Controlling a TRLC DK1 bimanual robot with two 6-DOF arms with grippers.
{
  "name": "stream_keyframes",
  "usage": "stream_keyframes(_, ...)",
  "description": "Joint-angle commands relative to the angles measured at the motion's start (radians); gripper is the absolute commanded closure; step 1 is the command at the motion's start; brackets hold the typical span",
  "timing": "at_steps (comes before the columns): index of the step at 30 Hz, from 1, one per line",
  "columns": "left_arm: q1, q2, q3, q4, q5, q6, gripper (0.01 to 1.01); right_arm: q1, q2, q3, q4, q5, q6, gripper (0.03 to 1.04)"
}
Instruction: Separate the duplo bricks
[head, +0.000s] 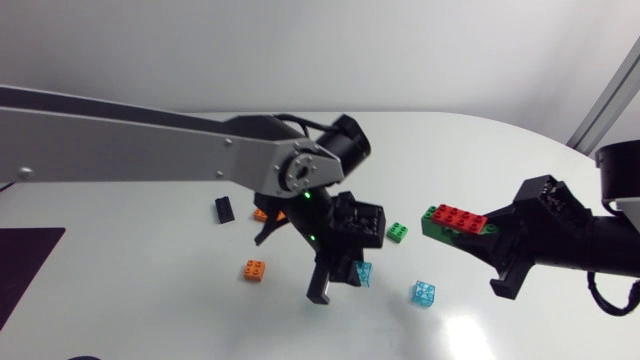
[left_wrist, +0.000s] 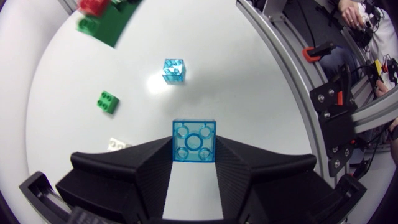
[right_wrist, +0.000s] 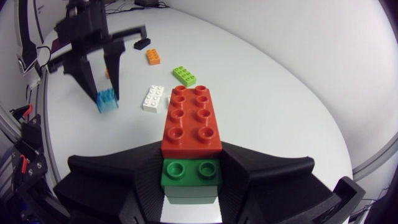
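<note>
My left gripper (head: 345, 272) hangs over the middle of the table, shut on a clear blue brick (head: 362, 272). In the left wrist view that brick (left_wrist: 194, 140) sits clamped between the fingertips. My right gripper (head: 470, 232) comes in from the right and is shut on a green brick (right_wrist: 191, 177) with a shorter red brick (right_wrist: 191, 121) stacked on top. The red-on-green stack (head: 455, 219) is held above the table, to the right of the left gripper.
Loose bricks lie on the white table (head: 150, 300): a second clear blue one (head: 424, 292), a small green one (head: 397, 232), an orange one (head: 255, 269), a black one (head: 224, 209), and another orange one (head: 262, 214) partly behind the left arm. A white brick (right_wrist: 153, 98) lies near the left gripper.
</note>
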Motion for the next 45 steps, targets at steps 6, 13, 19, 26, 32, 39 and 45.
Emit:
stream_keyframes(6, -0.102, 0.195, 0.087, 0.012, -0.062, 0.019, 0.810, -0.127, -0.097, -0.011, -0.049, -0.089, -0.027, 0.76)
stream_keyframes(13, -0.134, 0.277, 0.190, 0.019, -0.097, 0.017, 0.810, -0.144, -0.150, -0.020, -0.089, -0.108, -0.036, 0.76)
stream_keyframes(19, -0.140, 0.301, 0.213, 0.037, -0.121, 0.004, 0.562, -0.144, -0.168, -0.020, -0.108, -0.114, -0.041, 0.76)
stream_keyframes(26, -0.152, 0.286, 0.184, 0.092, -0.143, -0.021, 0.315, -0.147, -0.182, -0.020, -0.117, -0.117, -0.044, 0.75)
stream_keyframes(32, -0.158, 0.274, 0.164, 0.100, -0.152, -0.030, 0.213, -0.147, -0.197, -0.020, -0.132, -0.117, -0.044, 0.75)
stream_keyframes(39, -0.131, 0.232, 0.113, 0.137, -0.206, -0.023, 0.213, -0.147, -0.222, -0.017, -0.157, -0.128, -0.051, 0.75)
stream_keyframes(45, -0.119, 0.237, 0.098, 0.192, -0.250, -0.015, 0.213, -0.150, -0.232, -0.017, -0.168, -0.135, -0.051, 0.75)
